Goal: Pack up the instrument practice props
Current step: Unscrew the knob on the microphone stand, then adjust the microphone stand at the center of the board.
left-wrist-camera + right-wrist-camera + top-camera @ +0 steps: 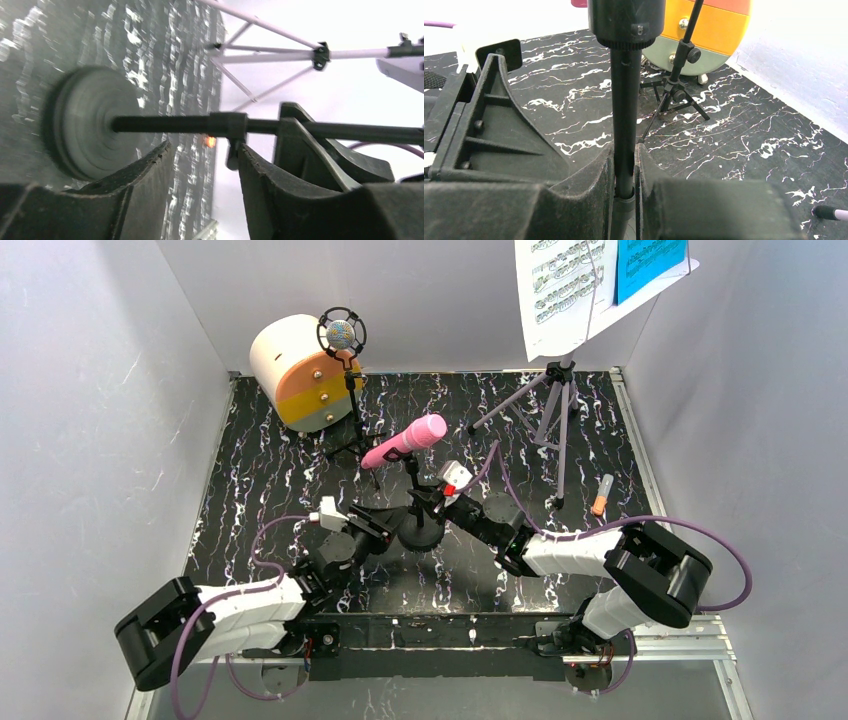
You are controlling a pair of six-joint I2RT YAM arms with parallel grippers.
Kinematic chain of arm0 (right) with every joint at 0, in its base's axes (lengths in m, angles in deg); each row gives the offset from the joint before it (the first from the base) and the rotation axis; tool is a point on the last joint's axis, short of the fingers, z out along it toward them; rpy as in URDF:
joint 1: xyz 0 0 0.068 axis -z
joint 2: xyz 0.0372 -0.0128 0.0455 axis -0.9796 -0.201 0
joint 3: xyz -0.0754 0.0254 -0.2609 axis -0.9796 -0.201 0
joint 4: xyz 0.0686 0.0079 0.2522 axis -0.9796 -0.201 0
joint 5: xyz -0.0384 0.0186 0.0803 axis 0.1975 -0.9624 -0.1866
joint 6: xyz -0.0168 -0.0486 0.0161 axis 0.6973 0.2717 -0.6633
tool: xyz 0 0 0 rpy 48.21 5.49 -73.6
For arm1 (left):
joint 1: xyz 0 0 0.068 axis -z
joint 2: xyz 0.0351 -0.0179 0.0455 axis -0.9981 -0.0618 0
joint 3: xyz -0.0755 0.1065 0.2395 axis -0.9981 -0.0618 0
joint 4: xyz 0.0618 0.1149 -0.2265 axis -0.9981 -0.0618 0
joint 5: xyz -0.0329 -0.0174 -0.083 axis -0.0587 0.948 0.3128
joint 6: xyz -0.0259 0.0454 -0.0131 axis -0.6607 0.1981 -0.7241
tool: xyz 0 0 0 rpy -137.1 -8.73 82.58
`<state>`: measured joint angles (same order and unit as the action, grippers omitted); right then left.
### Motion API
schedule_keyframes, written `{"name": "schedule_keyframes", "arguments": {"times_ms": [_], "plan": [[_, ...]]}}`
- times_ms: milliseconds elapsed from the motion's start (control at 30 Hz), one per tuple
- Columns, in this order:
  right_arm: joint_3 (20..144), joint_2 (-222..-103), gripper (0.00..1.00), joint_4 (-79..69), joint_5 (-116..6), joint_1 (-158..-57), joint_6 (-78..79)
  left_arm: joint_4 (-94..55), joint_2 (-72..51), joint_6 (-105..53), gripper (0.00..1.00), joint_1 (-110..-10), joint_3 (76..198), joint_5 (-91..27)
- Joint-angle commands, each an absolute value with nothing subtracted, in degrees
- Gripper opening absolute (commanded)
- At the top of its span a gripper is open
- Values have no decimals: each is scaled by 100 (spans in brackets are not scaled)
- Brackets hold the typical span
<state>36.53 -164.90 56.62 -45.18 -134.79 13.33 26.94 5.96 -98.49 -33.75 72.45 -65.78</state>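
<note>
The pink toy microphone [405, 442] sits tilted on a black stand with a round base [420, 532] at mid-table. My right gripper [437, 502] is shut on the stand's pole [625, 100], high up near the microphone, with both pads against it [625, 170]. My left gripper [385, 525] is open just left of the base; in its wrist view the pole [175, 124] and the base [90, 122] lie just past its spread fingertips [205, 160]. The purple silver-headed microphone [341, 335] stands on its thin black tripod [352, 430] at the back. The lilac music rack [555, 410] holds white [560, 290] and blue [648, 265] pages.
The cream cylinder box [295, 370] with the orange-grey face stands at the back left, right behind the purple microphone's tripod [676, 95]. A small orange-tipped object [601, 495] lies at the right by a rack leg. White walls enclose the black marbled table [260, 490].
</note>
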Motion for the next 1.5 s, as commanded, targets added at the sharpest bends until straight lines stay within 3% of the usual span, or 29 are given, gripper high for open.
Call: {"name": "schedule_keyframes", "arguments": {"times_ms": [0,300,600,800,1167,1333,1467], "plan": [[3472,-16838,1,4121,-4586,-13509,1430,1482,968,-9134,51,-3530,7375,-7426],[3446,-16798,1,4123,-4567,-13519,1456,283,1886,-5888,61,-3548,8382,-7814],[3439,-16860,1,4153,-4558,-13580,1507,1718,1663,-3898,67,-3544,8836,-6460],[3424,-16899,1,4186,-4516,-13590,1526,2253,1398,-3243,68,-3549,9083,-5810],[3446,-17065,1,4263,-4464,-13630,1492,2944,981,-2685,68,-3546,9396,-5855],[3446,-17127,1,4294,-4413,-13658,1480,3190,769,-2403,58,-3546,9503,-5958],[3412,-17154,1,4371,-4383,-13661,1439,3226,652,-2070,31,-3547,9555,-5778]]}}
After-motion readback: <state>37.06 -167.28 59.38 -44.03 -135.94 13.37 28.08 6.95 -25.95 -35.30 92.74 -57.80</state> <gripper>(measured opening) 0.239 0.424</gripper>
